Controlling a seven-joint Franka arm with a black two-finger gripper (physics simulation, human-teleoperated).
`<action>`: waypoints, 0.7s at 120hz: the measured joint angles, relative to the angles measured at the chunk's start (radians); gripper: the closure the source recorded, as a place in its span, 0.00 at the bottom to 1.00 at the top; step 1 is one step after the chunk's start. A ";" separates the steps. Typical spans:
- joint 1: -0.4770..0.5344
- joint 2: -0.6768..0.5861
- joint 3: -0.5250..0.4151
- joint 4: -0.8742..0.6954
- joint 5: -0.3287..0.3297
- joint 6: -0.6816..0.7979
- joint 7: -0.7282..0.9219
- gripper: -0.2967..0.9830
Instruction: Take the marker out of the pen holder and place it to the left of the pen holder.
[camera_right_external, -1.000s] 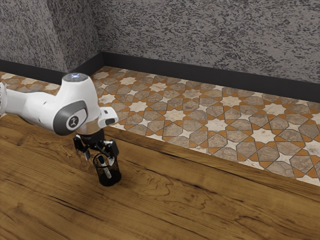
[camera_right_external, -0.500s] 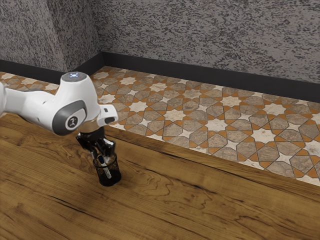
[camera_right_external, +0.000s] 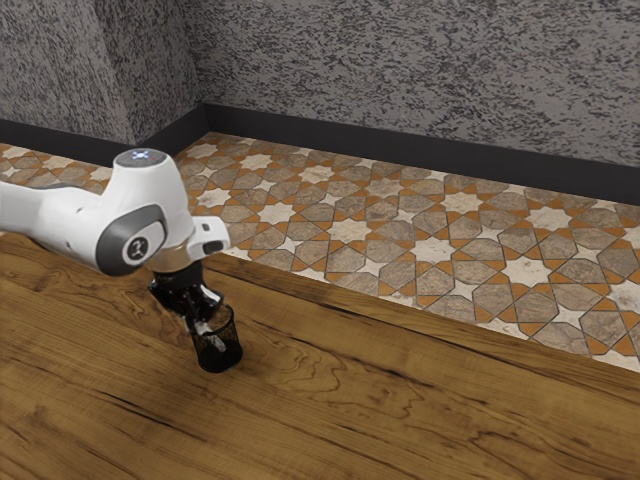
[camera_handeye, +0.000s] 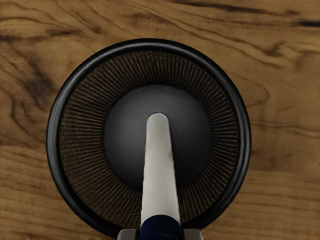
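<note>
Across the wood-grained table (camera_right_external: 400, 400), the black gripper (camera_handeye: 160, 233) pinches the marker (camera_handeye: 159, 175), towards eleven o'clock on the mesh pen holder (camera_right_external: 220, 357) in the exterior view. Its white end is inside; I'd lift along its lean, clearing the rim before swinging sideways.

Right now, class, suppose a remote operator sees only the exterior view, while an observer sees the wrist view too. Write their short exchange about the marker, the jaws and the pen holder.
Operator: The exterior view doesn't settle my hold. Do the jaws meet the marker from both sides?
Observer: Yes, the wrist view shows one against each side of its dark blue part.

Operator: And its free end, inside the pen holder?
Observer: From the wrist view, the rounded white tip appears in front of the holder's smooth, dark, round base.
</note>
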 joint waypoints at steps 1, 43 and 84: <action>0.000 0.000 0.000 0.000 0.000 0.000 0.000 0.76; 0.049 -0.213 0.029 0.010 0.106 -0.041 -0.035 0.83; 0.091 -0.146 0.105 0.132 0.237 -0.125 -0.057 0.84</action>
